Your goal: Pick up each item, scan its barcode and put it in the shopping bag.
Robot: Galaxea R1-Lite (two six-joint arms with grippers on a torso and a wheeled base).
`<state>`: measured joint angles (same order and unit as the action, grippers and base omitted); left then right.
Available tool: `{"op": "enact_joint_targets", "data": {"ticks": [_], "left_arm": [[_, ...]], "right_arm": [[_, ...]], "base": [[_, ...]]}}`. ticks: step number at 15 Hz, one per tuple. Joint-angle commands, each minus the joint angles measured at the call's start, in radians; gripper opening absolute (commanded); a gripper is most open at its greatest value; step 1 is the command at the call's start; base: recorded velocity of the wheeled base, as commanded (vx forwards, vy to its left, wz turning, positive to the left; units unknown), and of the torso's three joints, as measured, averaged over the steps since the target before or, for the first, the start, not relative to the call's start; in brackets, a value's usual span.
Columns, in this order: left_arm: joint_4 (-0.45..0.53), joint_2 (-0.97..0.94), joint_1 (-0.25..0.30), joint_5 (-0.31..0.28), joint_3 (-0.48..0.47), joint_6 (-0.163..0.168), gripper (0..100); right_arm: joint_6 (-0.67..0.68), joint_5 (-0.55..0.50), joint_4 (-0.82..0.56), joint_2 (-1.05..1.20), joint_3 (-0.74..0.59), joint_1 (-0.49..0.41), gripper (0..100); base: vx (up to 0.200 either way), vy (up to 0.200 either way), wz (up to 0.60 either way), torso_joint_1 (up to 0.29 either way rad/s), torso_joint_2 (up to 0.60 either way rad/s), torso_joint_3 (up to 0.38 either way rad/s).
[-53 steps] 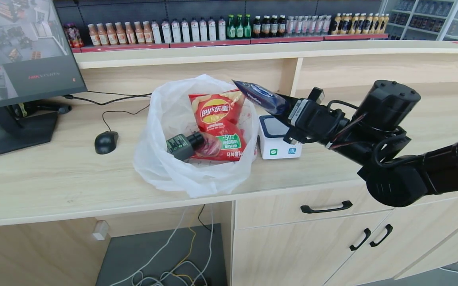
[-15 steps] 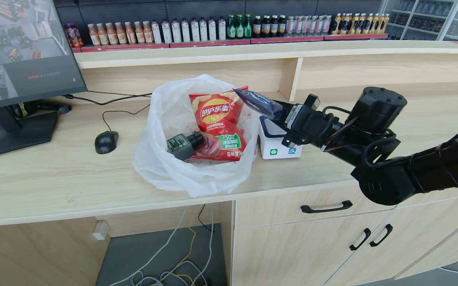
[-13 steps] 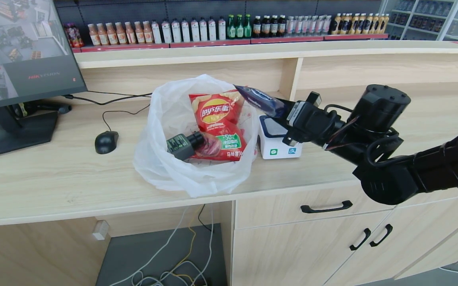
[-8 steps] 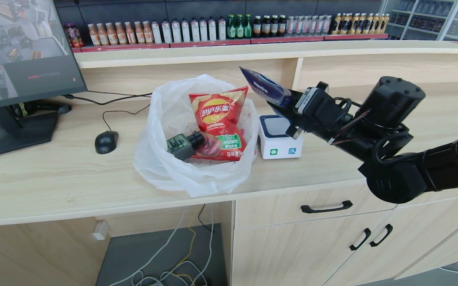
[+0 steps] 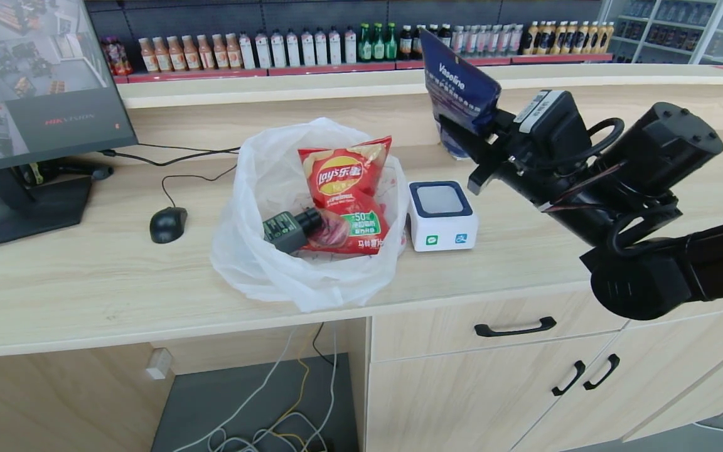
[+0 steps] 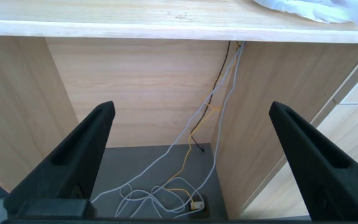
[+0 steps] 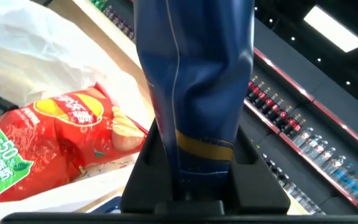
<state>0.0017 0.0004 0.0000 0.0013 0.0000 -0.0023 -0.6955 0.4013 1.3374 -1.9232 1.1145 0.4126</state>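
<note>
My right gripper (image 5: pixel 471 135) is shut on a dark blue pouch (image 5: pixel 459 88), held upright in the air above and behind the white barcode scanner (image 5: pixel 441 215). The right wrist view looks along the blue pouch (image 7: pixel 194 81), clamped between the gripper (image 7: pixel 194 165) fingers. The white shopping bag (image 5: pixel 261 251) stands open on the counter left of the scanner. Inside it lie a red chip bag (image 5: pixel 346 194) and a dark bottle with a green label (image 5: pixel 291 228). The red chip bag (image 7: pixel 48 146) also lies below in the right wrist view. My left gripper (image 6: pixel 188 155) hangs open in front of the counter edge.
A black mouse (image 5: pixel 167 224) and a monitor (image 5: pixel 35 81) sit on the counter at the left. A raised wooden ledge (image 5: pixel 361 85) runs behind, with bottle shelves beyond. Drawers and cabinet doors (image 5: pixel 512 351) are below the counter. Cables (image 6: pixel 185 186) lie on the floor.
My right gripper has lifted the blue pouch from just above the scanner, up and to the right, and tipped it from a slant to upright. The bag and its contents have not moved.
</note>
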Motion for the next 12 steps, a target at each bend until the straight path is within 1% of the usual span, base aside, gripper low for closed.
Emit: {"op": "enact_joint_targets", "data": {"ticks": [1, 3, 4, 5, 6, 7, 8, 10, 12], "left_arm": [[0.000, 0.000, 0.000, 0.000, 0.000, -0.001, 100], [0.000, 0.000, -0.002, 0.000, 0.000, -0.001, 100], [0.000, 0.000, 0.000, 0.000, 0.000, 0.002, 100], [0.000, 0.000, -0.002, 0.000, 0.000, 0.002, 100], [0.000, 0.000, -0.002, 0.000, 0.000, 0.005, 100], [0.000, 0.000, -0.002, 0.000, 0.000, 0.004, 100], [0.000, 0.000, -0.002, 0.000, 0.000, 0.002, 100], [0.000, 0.000, -0.002, 0.000, 0.000, 0.002, 100], [0.000, 0.000, -0.002, 0.000, 0.000, 0.002, 100]], "right_arm": [[0.051, -0.033, 0.043, 0.029, -0.051, 0.002, 0], [0.133, -0.075, 0.118, 0.052, -0.111, -0.001, 0], [0.169, -0.081, 0.151, 0.058, -0.134, -0.006, 0], [0.177, -0.081, 0.157, 0.059, -0.139, -0.006, 0], [0.231, -0.081, 0.209, 0.062, -0.179, -0.008, 0], [0.269, -0.081, 0.233, 0.061, -0.202, -0.008, 0], [0.317, -0.082, 0.233, 0.061, -0.235, -0.008, 0], [0.353, -0.084, 0.233, 0.075, -0.286, -0.014, 0], [0.384, -0.085, 0.233, 0.076, -0.309, -0.014, 0]], "base": [[0.000, 0.000, 0.00, 0.000, 0.00, 0.000], [0.000, 0.000, 0.00, 0.000, 0.00, 0.000], [0.000, 0.000, 0.00, 0.000, 0.00, 0.000], [0.000, 0.000, 0.00, 0.000, 0.00, 0.000], [0.000, 0.000, 0.00, 0.000, 0.00, 0.000], [0.000, 0.000, 0.00, 0.000, 0.00, 0.000], [0.000, 0.000, 0.00, 0.000, 0.00, 0.000], [0.000, 0.000, 0.00, 0.000, 0.00, 0.000], [0.000, 0.000, 0.00, 0.000, 0.00, 0.000]]}}
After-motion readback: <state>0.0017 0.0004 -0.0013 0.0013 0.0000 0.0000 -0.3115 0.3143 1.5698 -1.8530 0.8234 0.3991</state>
